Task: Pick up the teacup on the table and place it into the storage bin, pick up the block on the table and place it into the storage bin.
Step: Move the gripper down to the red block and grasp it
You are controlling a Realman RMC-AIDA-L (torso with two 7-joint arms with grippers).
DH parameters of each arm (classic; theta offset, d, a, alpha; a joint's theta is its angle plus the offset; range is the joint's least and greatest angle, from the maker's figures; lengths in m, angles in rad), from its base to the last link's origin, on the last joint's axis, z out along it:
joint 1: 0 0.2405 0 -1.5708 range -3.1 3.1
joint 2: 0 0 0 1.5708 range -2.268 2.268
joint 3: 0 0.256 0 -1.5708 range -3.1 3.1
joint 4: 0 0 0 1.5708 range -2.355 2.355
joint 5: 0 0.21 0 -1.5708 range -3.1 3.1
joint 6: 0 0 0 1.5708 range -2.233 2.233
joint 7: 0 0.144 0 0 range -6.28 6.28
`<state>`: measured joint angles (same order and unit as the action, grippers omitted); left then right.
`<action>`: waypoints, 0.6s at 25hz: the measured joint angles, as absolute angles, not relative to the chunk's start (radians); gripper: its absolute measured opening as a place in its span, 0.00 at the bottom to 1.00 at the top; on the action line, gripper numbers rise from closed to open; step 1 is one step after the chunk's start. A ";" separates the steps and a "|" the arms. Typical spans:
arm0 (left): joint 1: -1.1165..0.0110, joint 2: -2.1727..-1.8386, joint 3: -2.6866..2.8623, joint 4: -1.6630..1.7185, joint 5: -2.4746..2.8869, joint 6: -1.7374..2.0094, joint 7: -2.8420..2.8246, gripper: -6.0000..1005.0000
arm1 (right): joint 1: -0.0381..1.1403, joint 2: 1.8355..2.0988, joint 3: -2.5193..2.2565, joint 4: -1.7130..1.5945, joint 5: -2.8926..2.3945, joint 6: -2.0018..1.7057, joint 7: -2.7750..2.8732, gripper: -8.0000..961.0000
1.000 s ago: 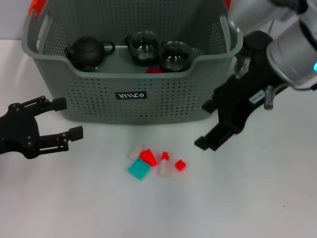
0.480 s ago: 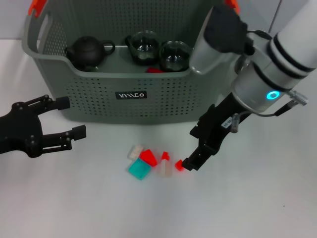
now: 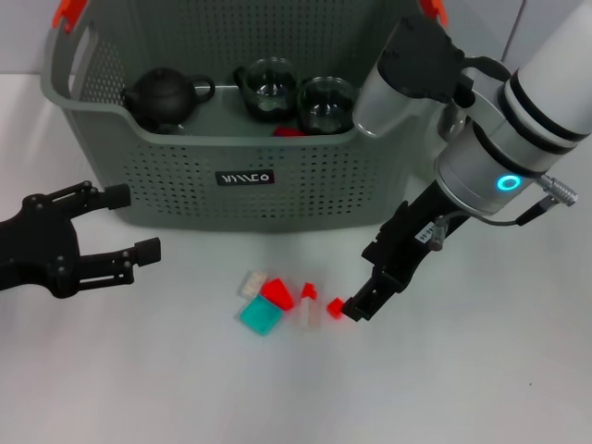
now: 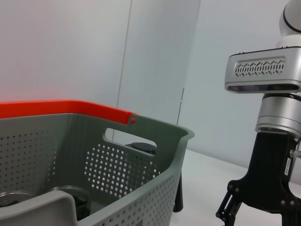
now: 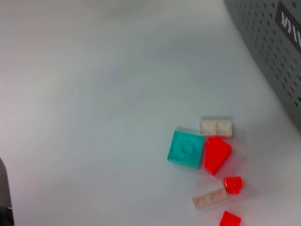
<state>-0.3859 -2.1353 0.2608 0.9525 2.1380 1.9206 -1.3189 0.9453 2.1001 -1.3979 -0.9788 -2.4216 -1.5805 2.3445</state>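
The grey-green storage bin (image 3: pixel 277 180) stands at the back of the table, its orange handle (image 4: pixel 66 109) showing in the left wrist view. Two glass teacups (image 3: pixel 266 85) (image 3: pixel 326 102) sit inside it; none shows on the table. In front of the bin lies a cluster of blocks: teal (image 3: pixel 260 317), red (image 3: pixel 277 294), white (image 3: pixel 252 282), white-and-red (image 3: pixel 306 310) and a small red block (image 3: pixel 336 306). My right gripper (image 3: pixel 364 280) hangs open just right of the small red block, its lower fingertip beside it. At the table's left, my left gripper (image 3: pixel 129 222) is open and empty.
A black teapot (image 3: pixel 162 95) and a red piece (image 3: pixel 289 131) also lie in the bin. The right wrist view shows the teal block (image 5: pixel 186 148), red blocks (image 5: pixel 217 154) and the bin's corner (image 5: pixel 277 52). White table surrounds the blocks.
My right arm has swung down and to the left, bringing its gripper from beside the bin to the small red block. The left gripper has stayed put.
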 joint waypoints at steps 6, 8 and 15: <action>-0.388 -2.135 0.261 0.953 2.138 1.919 -1.318 0.88 | 0.949 2.100 -1.400 -0.978 -2.458 -1.538 2.499 0.98; -0.389 -2.135 0.261 0.953 2.138 1.919 -1.318 0.88 | 0.954 2.101 -1.414 -0.967 -2.464 -1.524 2.533 0.98; -0.390 -2.135 0.262 0.953 2.138 1.917 -1.309 0.88 | 0.959 2.109 -1.534 -0.907 -2.455 -1.419 2.643 0.98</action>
